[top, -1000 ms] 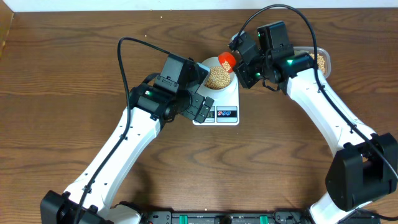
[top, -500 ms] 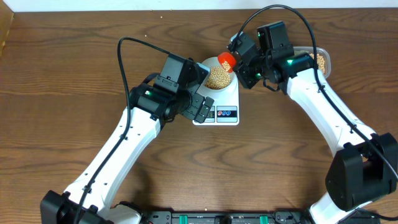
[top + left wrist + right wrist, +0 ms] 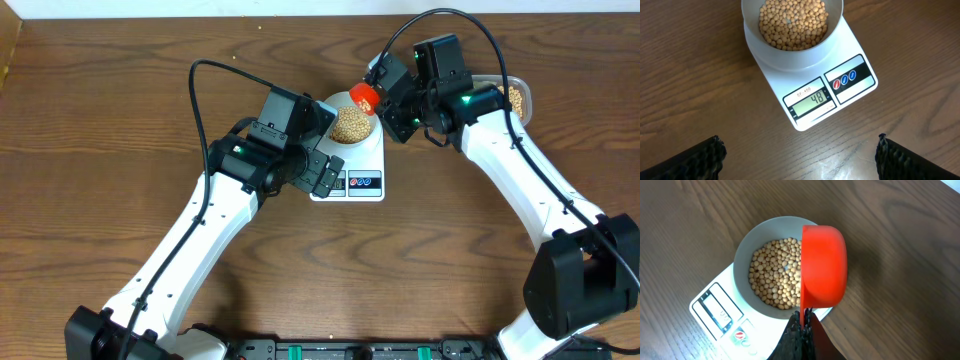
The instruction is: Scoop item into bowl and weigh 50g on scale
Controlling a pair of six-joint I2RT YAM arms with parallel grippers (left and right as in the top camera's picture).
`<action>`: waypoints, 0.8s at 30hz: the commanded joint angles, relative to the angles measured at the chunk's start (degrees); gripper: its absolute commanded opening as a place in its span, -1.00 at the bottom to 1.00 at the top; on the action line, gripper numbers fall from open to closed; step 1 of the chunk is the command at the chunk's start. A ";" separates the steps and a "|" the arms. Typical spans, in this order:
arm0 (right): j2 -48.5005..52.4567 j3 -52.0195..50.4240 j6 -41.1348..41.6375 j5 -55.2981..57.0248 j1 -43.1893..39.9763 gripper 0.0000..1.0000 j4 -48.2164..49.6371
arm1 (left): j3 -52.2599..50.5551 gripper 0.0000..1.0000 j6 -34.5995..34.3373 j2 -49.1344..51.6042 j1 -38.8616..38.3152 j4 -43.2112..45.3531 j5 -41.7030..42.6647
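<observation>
Right gripper (image 3: 803, 329), seemingly closed, holds a red plastic scoop (image 3: 823, 272) over the pale round bean-filled bowl (image 3: 741, 260) mid-frame; left gripper (image 3: 801, 159) gapes empty.

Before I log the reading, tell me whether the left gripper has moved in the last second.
No. In the overhead view the left gripper sits at the same spot over the scale's front left corner in all three pictures.

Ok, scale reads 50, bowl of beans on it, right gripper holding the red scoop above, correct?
No: the left wrist view shows the scale reading 48, not 50. The bowl of beans on it and right gripper holding the red scoop above stand.
</observation>
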 commanded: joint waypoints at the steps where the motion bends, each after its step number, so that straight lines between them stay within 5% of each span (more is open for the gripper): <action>1: -1.20 0.76 7.39 -3.02 0.28 -0.98 0.00 | 0.04 0.96 0.35 0.35 0.22 -0.15 0.09; 8: -1.20 0.74 14.97 -5.01 0.15 -0.98 -0.42 | 0.04 0.96 0.35 0.35 0.20 -0.15 0.09; 24: -1.20 0.74 17.09 -18.25 -4.85 -0.98 -0.33 | 0.04 0.96 0.35 0.35 0.22 -0.15 0.09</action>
